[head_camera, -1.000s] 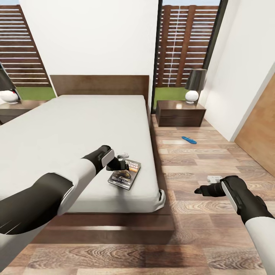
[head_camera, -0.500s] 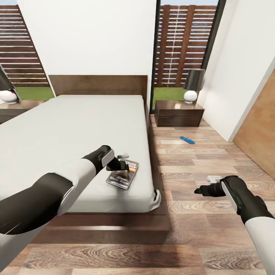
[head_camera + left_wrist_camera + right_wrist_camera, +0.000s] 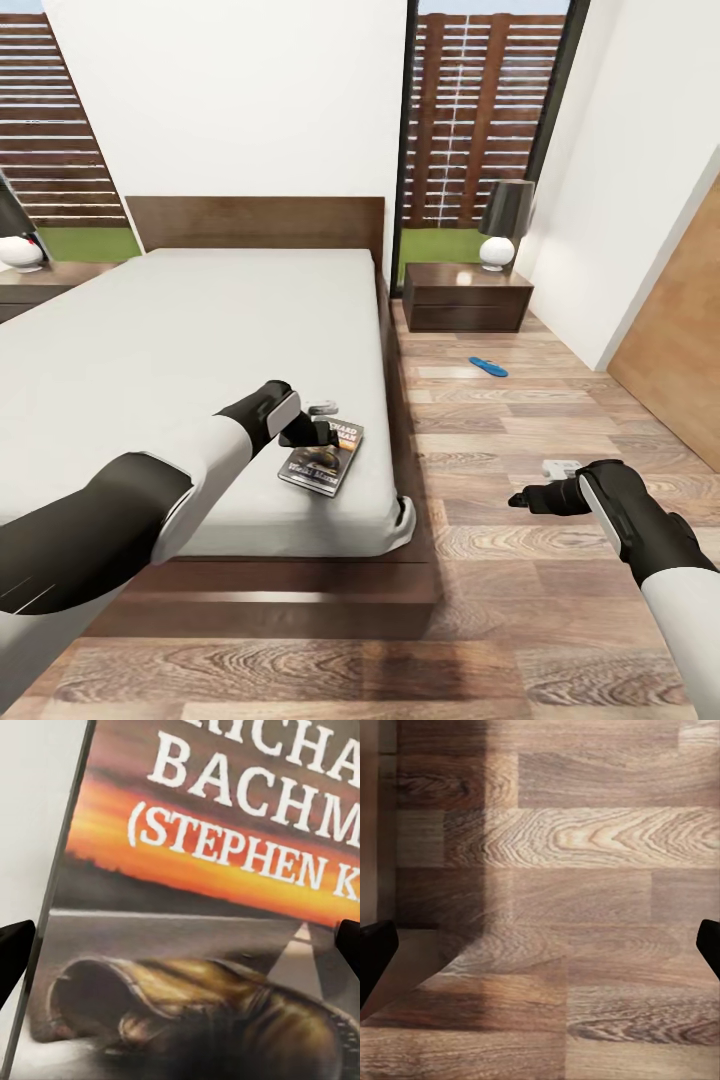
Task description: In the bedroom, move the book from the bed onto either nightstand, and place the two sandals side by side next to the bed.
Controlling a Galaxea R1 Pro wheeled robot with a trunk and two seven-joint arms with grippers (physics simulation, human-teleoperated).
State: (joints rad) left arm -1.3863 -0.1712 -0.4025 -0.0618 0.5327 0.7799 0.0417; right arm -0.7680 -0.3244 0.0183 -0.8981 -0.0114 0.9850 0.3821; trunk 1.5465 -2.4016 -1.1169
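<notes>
The book (image 3: 322,460) lies face up near the foot corner of the bed (image 3: 180,340), on its off-white mattress. My left gripper (image 3: 322,428) hovers just over the book's top end. In the left wrist view the book (image 3: 202,907) spans the space between the two dark fingertips (image 3: 15,952), and the left gripper (image 3: 180,945) is open. One blue sandal (image 3: 489,367) lies on the floor in front of the right nightstand (image 3: 467,297). My right gripper (image 3: 528,494) hangs open over bare floor beside the bed, with only floorboards in front of the right gripper (image 3: 540,952).
A dark-shaded lamp (image 3: 504,225) stands on the right nightstand. A second nightstand (image 3: 40,285) with a lamp (image 3: 15,240) stands at the bed's left. A white wall and a wooden door panel (image 3: 680,350) bound the right side. Tall windows flank the headboard.
The whole picture has slid slightly left, so the camera has moved. Both arms hold the same pose. The book stays under the left gripper.
</notes>
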